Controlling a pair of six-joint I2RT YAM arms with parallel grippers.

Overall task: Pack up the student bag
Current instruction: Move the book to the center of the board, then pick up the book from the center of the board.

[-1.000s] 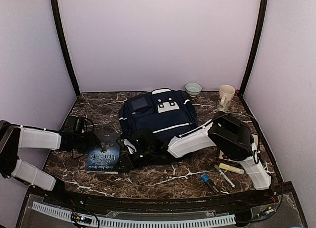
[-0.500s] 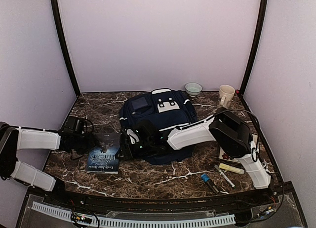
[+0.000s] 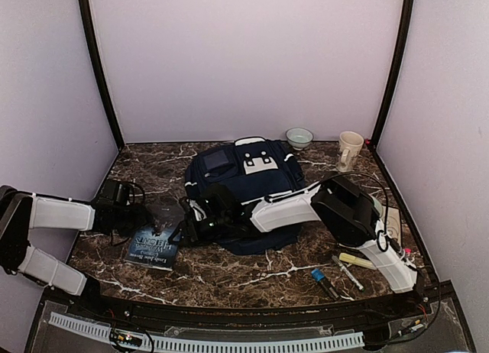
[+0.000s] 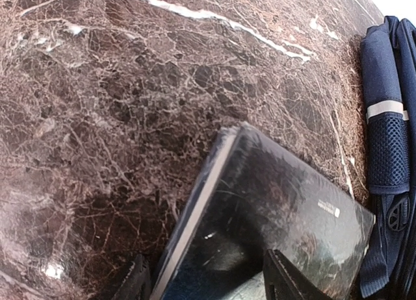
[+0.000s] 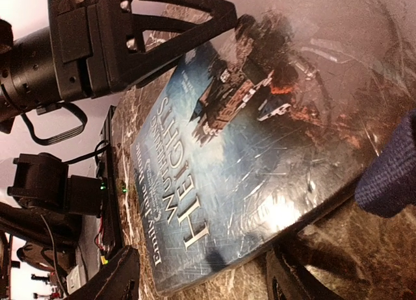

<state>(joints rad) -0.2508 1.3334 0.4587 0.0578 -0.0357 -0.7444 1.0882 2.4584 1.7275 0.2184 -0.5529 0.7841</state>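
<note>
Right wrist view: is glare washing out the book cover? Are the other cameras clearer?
Right wrist: white glare streaks the glossy dark-blue paperback book, yet its title is readable; left wrist: the cover is a dim, smeared reflection, the brown marble table sharp; top external: even light, no glare, book small and dark.

The book (image 3: 157,238) lies at the near left of the table (image 3: 229,280), just left of the student bag (image 3: 252,177) at the middle. Behind the bag to the right stand a bowl (image 3: 299,137) and, farther right, a mug (image 3: 350,149). A highlighter (image 3: 357,260) lies near right.
</note>
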